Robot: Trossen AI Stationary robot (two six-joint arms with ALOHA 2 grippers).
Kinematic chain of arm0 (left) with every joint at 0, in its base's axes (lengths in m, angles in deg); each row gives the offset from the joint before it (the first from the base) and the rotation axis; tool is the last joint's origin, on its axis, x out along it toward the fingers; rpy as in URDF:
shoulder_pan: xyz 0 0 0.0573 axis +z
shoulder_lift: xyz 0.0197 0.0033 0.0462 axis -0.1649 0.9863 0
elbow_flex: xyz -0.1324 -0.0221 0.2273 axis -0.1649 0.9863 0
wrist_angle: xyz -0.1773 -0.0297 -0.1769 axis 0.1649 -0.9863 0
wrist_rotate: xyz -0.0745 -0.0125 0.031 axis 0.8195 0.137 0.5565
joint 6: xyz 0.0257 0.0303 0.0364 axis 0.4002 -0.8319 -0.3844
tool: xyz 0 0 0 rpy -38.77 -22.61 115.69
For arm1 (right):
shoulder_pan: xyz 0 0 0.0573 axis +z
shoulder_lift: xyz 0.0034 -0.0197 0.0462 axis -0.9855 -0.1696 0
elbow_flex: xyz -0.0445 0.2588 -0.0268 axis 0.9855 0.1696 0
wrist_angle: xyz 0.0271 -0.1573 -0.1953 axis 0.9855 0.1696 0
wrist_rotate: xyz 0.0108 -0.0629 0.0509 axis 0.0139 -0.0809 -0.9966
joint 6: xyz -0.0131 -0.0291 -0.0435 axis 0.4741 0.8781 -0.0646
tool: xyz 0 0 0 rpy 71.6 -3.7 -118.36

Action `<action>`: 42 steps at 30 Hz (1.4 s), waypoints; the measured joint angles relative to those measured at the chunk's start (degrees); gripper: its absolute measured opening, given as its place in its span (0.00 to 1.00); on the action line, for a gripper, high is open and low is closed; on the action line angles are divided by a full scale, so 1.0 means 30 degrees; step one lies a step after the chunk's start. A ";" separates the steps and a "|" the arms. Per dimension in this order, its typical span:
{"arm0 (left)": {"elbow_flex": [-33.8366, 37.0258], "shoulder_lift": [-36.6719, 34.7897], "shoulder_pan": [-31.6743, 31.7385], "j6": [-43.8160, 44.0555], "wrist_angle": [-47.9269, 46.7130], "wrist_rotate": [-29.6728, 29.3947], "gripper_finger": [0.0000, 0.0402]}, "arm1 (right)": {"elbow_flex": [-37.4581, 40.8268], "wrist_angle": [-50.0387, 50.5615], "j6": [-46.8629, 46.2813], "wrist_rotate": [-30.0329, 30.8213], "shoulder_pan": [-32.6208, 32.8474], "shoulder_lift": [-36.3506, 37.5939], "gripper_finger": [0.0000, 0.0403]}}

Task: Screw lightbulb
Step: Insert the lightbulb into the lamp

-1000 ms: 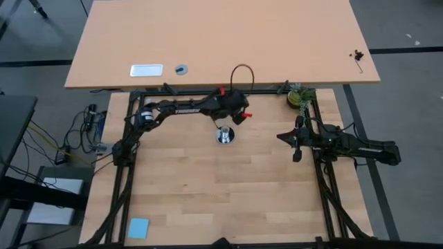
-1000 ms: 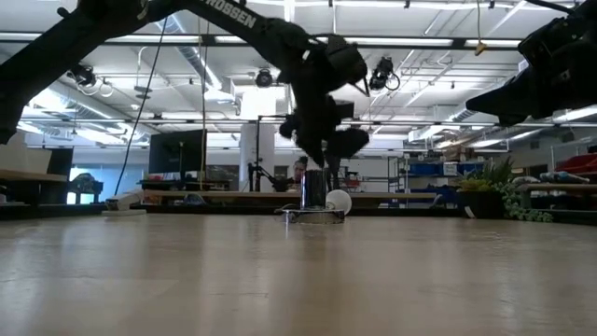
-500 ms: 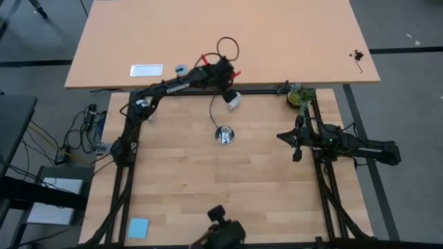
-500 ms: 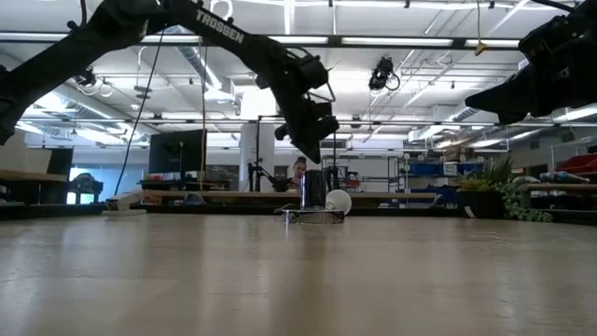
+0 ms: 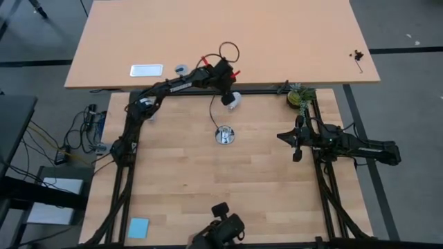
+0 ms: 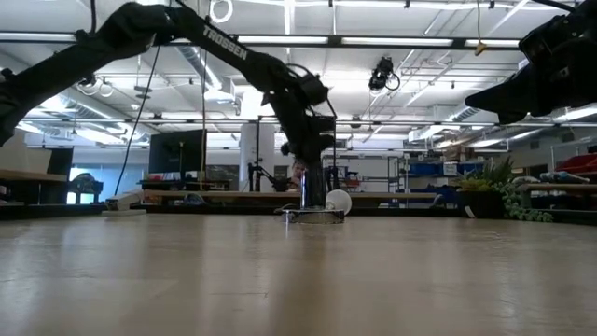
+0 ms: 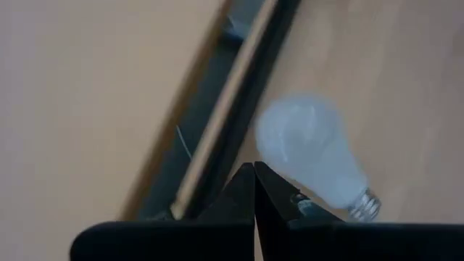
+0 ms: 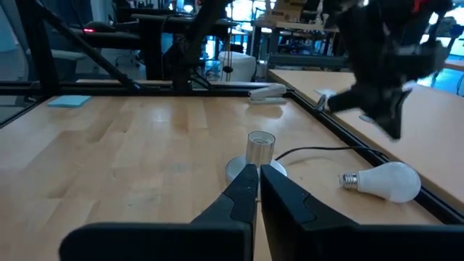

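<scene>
Currently lying on its side on the tabletop [image 5: 208,180]: lightbulb [image 5: 234,101], at the far edge, just beside the black frame rail [image 5: 263,90], clear of the socket [image 5: 225,135] that stands near the middle with a black cord [image 8: 312,154] trailing from it. Not yet seated in that socket.

Left gripper [image 5: 227,88] hovering over the far rail, directly above and slightly beyond the lightbulb; jaws pressed together, holding nothing, as seen in the left wrist view, where the closed fingers [image 7: 254,196] meet in a point just short of the glass. No contact visible between jaws and bulb.

Long axis of the lightbulb [image 7: 312,156] running diagonally away from the jaw tips in that view: round white end nearer the rail, grey screw base [image 7: 365,205] pointing off toward the open tabletop. In the right wrist view, same bulb [image 8: 384,181] flat on the wood, base turned toward the socket [image 8: 259,154].

Right gripper [image 5: 296,142] parked at the right side, well apart from both items, jaws likewise closed and empty [image 8: 254,181].

Judged nearer by a wide margin: left arm. Judged necessary before any grasp: opening the jaws, then descending across the bulb's short axis, not along its length.
</scene>
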 joint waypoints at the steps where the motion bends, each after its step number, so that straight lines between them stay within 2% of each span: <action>1: -0.0057 0.0210 -0.0035 0.0005 -0.0030 -0.0032 0.00 | 0.0004 -0.0014 0.0000 0.0000 -0.0004 0.0000 0.07; 5: -0.0833 0.0912 -0.0266 -0.0048 -0.0019 -0.0818 0.00 | 0.0000 -0.0142 0.0000 0.0000 -0.0002 0.0000 0.07; 10: -0.1887 0.1867 -0.0251 -0.0125 -0.0258 -0.0763 0.00 | 0.0000 -0.0258 0.0000 0.0000 -0.0003 -0.0002 0.06; 15: -0.2194 0.1994 -0.0910 -0.1108 -0.0872 0.0197 0.00 | 0.0000 -0.0269 0.0000 0.0000 0.0000 -0.0007 0.07; 20: -0.3742 0.1905 -0.2081 -0.2229 -0.2110 0.2082 0.00 | 0.0000 -0.0259 0.0000 0.0000 0.0002 0.0000 0.07; 26: -0.6636 0.1883 -0.2996 -0.1389 -0.4478 0.0844 0.00 | 0.0000 -0.0258 0.0000 0.0000 0.0000 0.0000 0.07; 33: -0.6241 -0.0322 -0.3299 0.0450 -0.7173 0.0082 0.00 | 0.0000 -0.0250 0.0000 0.0000 0.0001 0.0000 0.06; 42: -0.6240 -0.1261 -0.4957 0.1112 -0.5247 0.1092 0.00 | 0.0000 -0.0247 0.0000 0.0000 -0.0004 -0.0007 0.07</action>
